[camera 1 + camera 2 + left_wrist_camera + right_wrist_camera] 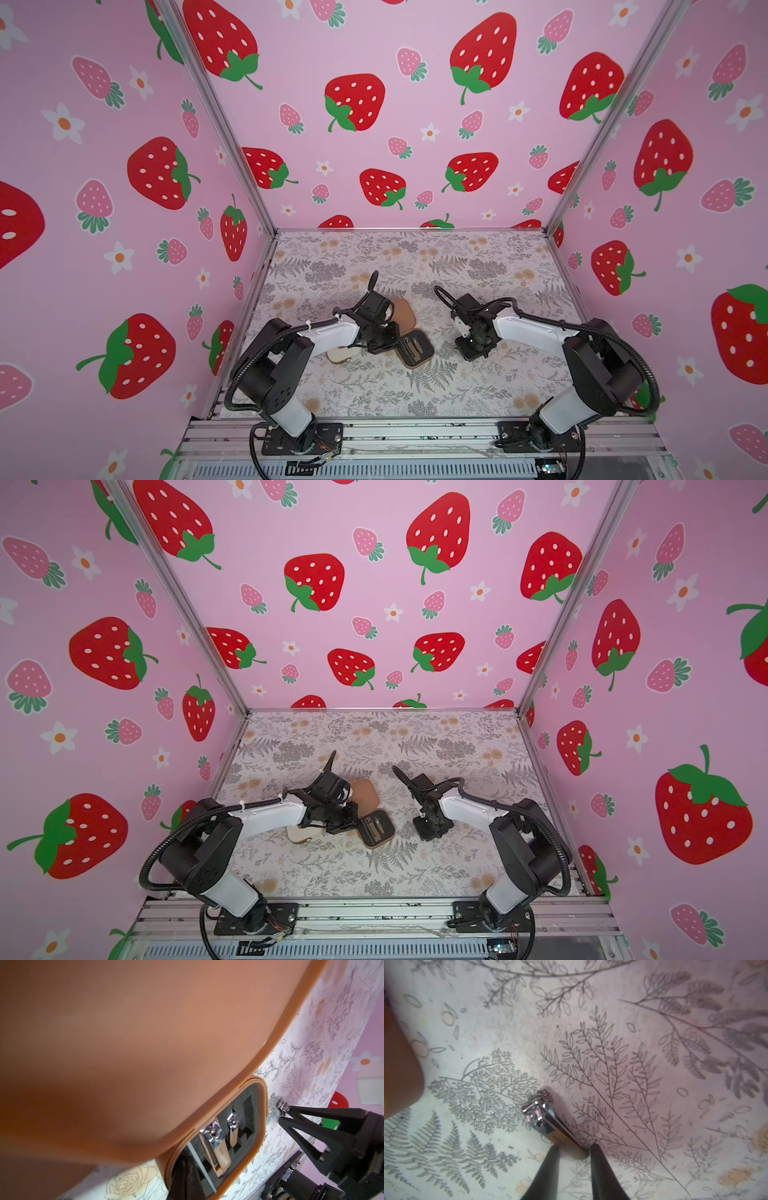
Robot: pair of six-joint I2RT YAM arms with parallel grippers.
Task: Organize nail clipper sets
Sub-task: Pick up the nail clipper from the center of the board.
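Brown rounded-square case (260, 1126) lies open on the fern-print mat (633, 1022), smooth lid (145, 1043) raised. Its black foam (249, 1103) slots hold two chrome-headed clippers (216, 1142). Right of the case, the right gripper (574, 1149) straddles a loose clipper (539, 1118) at its tan handle. The left gripper (379, 344), jaws closed, sits at the lid. A cream case (338, 356) lies just left.

Robot lab booth: strawberry-print walls (374, 41), aluminium frame (217, 116).
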